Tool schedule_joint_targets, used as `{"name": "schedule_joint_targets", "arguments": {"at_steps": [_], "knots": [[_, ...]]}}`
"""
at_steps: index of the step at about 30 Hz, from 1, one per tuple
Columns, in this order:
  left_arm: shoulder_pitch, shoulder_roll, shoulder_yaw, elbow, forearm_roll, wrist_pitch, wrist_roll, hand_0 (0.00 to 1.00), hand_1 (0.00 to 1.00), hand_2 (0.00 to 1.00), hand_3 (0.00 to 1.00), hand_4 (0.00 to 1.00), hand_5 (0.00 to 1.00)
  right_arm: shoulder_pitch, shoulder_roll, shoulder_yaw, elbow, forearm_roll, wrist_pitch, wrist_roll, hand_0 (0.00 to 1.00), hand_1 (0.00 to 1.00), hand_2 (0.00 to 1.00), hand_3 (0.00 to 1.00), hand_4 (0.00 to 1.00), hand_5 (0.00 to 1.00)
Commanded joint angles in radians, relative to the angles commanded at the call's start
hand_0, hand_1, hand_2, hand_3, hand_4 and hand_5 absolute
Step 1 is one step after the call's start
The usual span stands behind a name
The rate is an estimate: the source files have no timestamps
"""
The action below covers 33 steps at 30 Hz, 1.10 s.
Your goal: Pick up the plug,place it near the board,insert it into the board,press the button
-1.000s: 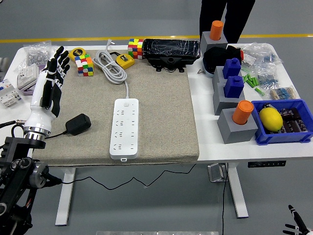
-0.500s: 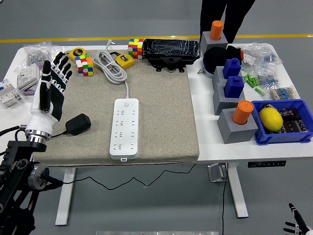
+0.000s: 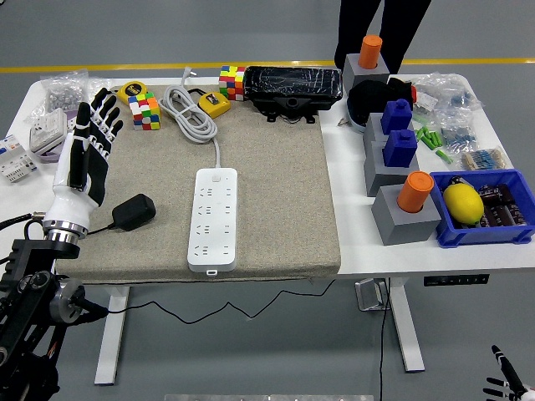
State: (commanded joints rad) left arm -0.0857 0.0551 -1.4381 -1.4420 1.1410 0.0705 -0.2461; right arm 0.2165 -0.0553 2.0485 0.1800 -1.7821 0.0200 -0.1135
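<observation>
2 Rubik's cubes (image 3: 144,111) flank a yellow tape measure (image 3: 214,104); a lemon (image 3: 462,202) lies in the blue bin (image 3: 444,230).

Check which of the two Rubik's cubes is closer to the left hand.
The cube beside the yellow tape measure, just right of the left hand's fingertips. The other cube sits farther right at the mat's back edge, next to the black case.

A mat (image 3: 276,180) is spread over the left and middle of the table (image 3: 351,251). A power strip (image 3: 213,219) lies lengthwise near the mat's middle, with its coiled cable (image 3: 188,113) at the far edge. A plug (image 3: 134,211) rests to the strip's left, at the mat's left side. The left hand (image 3: 86,154) is raised just beyond the plug. A bin (image 3: 485,219) sits at the table's near right, with blocks (image 3: 393,159) lined up to its left.
</observation>
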Motion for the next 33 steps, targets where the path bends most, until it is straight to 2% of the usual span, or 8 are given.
{"name": "schedule_joint_targets", "arguments": {"at_steps": [33], "knots": [[-0.003,-0.002,0.01,-0.002,0.056,0.014,0.017,0.922,0.942,0.943,0.941,0.998,0.998,0.003,-0.001,-0.001,0.0,-0.003,0.0,-0.003,0.828,0.76,0.722,0.769,0.998,0.998]]}}
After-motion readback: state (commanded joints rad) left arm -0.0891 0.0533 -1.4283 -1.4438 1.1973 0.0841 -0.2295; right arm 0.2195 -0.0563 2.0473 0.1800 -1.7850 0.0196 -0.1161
